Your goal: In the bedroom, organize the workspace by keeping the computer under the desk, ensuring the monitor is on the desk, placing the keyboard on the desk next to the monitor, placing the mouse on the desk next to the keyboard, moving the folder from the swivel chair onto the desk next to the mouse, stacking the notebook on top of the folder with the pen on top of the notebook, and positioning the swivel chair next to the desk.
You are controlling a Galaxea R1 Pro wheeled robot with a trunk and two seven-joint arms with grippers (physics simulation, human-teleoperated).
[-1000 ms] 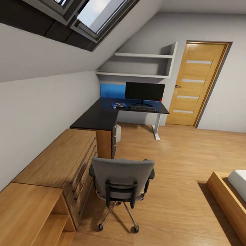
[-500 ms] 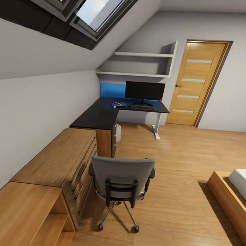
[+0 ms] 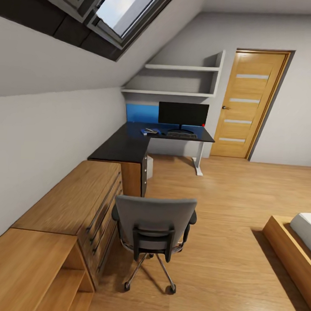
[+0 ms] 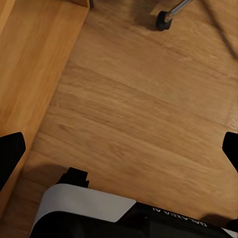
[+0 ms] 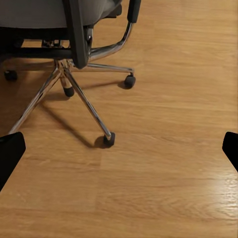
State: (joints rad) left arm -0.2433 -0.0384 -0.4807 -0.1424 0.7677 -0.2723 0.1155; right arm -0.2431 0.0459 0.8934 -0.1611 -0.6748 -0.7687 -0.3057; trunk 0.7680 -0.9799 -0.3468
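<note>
The grey swivel chair (image 3: 154,228) stands on the floor in front of me, its back towards me and beside the wooden drawer chest. Its chrome base (image 5: 74,74) fills one corner of the right wrist view, and one caster (image 4: 163,21) appears in the left wrist view. Far ahead is the black-topped desk (image 3: 126,147) with the monitor (image 3: 183,114), the keyboard (image 3: 181,135) before it and the blue folder (image 3: 146,133) to their left, something small and grey lying on it. The light grey computer (image 3: 149,168) sits under the desk. Both the left gripper (image 4: 119,153) and the right gripper (image 5: 119,151) hang open over bare floor.
A wooden drawer chest (image 3: 75,201) and a low shelf unit (image 3: 35,272) line the left wall. A bed frame (image 3: 289,251) juts in at the right. A wooden door (image 3: 247,105) is to the right of the desk. Open floor lies right of the chair. My own base (image 4: 99,213) shows below the left gripper.
The whole head view has shifted slightly, so the camera has crept forward. Chair and desk items have not moved on their own.
</note>
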